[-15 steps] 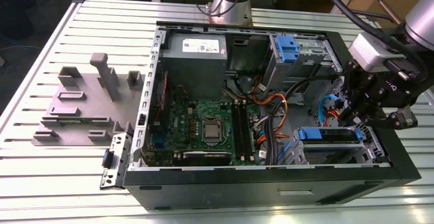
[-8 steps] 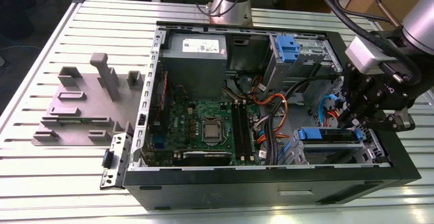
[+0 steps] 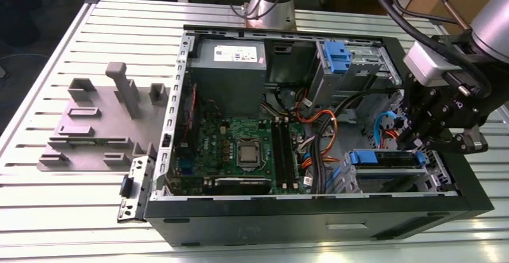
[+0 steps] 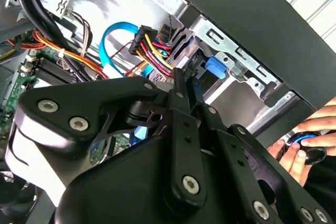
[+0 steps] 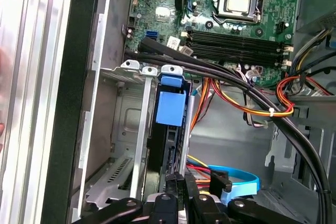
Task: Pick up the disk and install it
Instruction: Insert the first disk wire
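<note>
The gripper (image 3: 435,133) hung inside the open computer case (image 3: 318,215), right over the drive cage (image 3: 390,173) by the case's front corner. The disk (image 5: 170,129) sat on edge in that cage slot, its blue carrier tab facing out. The fingers (image 5: 176,187) were closed up tight together at the disk's near edge; whether they actually gripped it, I couldn't tell. A person's hand (image 4: 299,148) rested outside the case.
</note>
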`<act>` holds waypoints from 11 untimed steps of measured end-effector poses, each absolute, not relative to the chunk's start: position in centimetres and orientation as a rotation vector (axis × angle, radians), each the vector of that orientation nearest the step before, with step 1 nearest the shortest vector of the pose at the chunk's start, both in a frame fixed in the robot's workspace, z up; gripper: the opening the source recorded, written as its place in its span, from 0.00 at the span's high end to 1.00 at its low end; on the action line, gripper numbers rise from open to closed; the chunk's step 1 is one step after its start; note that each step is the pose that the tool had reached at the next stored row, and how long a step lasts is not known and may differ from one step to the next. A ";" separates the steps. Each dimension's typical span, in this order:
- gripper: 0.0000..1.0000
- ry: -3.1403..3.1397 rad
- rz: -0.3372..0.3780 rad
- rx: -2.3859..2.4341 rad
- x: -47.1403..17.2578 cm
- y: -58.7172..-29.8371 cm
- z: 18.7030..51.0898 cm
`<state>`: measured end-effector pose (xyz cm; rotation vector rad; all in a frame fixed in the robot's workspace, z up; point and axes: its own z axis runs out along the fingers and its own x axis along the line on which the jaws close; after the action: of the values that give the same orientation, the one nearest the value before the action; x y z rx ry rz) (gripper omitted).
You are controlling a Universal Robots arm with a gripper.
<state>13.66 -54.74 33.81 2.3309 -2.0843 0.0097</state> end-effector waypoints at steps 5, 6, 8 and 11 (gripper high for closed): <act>0.82 -2.098 0.015 2.323 13.4 -54.7 33.8; 0.82 -2.105 0.015 2.316 13.4 -54.7 33.8; 0.82 -2.136 0.015 2.288 13.4 -54.7 33.8; 0.82 -2.183 0.014 2.243 13.4 -54.7 33.7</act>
<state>13.42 -54.74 33.71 2.2432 -2.1827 0.0142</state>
